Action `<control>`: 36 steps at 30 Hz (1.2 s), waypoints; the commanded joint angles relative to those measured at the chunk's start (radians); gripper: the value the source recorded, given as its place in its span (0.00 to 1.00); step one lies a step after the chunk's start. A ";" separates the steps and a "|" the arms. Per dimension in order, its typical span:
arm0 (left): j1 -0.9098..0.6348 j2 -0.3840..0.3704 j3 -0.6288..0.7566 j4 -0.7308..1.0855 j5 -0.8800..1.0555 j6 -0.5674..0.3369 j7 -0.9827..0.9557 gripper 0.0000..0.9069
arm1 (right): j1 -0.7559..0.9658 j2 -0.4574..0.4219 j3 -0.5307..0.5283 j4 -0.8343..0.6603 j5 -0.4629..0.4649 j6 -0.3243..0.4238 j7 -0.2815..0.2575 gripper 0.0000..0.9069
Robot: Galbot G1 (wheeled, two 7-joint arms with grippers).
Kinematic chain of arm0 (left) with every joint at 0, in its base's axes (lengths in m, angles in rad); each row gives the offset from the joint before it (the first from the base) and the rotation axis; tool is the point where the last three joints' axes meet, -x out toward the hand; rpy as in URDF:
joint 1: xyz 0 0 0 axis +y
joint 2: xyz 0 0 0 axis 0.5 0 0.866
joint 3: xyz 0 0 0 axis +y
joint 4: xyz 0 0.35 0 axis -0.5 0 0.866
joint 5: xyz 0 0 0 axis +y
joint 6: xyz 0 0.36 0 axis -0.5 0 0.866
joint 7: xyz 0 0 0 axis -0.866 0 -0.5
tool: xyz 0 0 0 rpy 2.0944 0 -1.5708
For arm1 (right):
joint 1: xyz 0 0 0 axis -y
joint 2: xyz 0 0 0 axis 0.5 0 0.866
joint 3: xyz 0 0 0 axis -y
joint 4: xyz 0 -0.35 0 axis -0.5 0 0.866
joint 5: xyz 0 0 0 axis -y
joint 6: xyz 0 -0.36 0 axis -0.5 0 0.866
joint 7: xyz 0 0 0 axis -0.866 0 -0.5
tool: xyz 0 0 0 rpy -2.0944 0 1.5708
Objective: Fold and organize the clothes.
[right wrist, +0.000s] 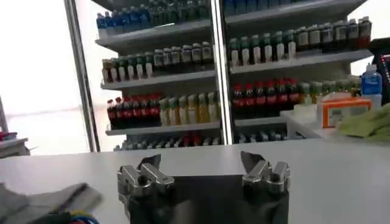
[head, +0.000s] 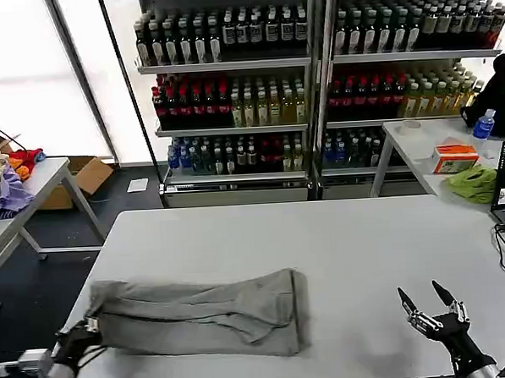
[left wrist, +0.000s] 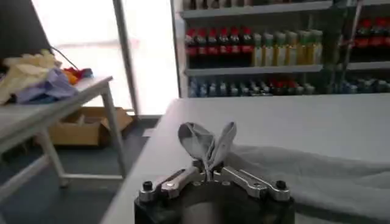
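The grey shirt (head: 200,314) lies folded into a long band near the front edge of the counter (head: 323,236), and your left hand (head: 80,333) is closed on a pinch of cloth at the shirt's left end. Your right hand (head: 434,308) hovers open above bare counter, well to the right of the shirt. Judge this as mid-fold: the next move likely calls for carrying the pinched end across the shirt toward its right end without dragging the band out of line.
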 commanded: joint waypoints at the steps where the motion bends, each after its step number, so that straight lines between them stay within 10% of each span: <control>1: -0.017 0.125 -0.209 -0.047 -0.107 0.056 0.031 0.01 | 0.004 0.004 -0.011 -0.003 0.001 0.003 -0.005 1.00; 18: -0.180 0.035 0.408 -0.198 -0.201 0.135 -0.129 0.01 | -0.031 0.033 -0.025 0.041 -0.017 0.001 -0.003 1.00; 36: -0.235 -0.094 0.549 -0.145 -0.182 0.151 -0.198 0.01 | -0.056 0.064 -0.047 0.067 -0.067 0.012 0.016 1.00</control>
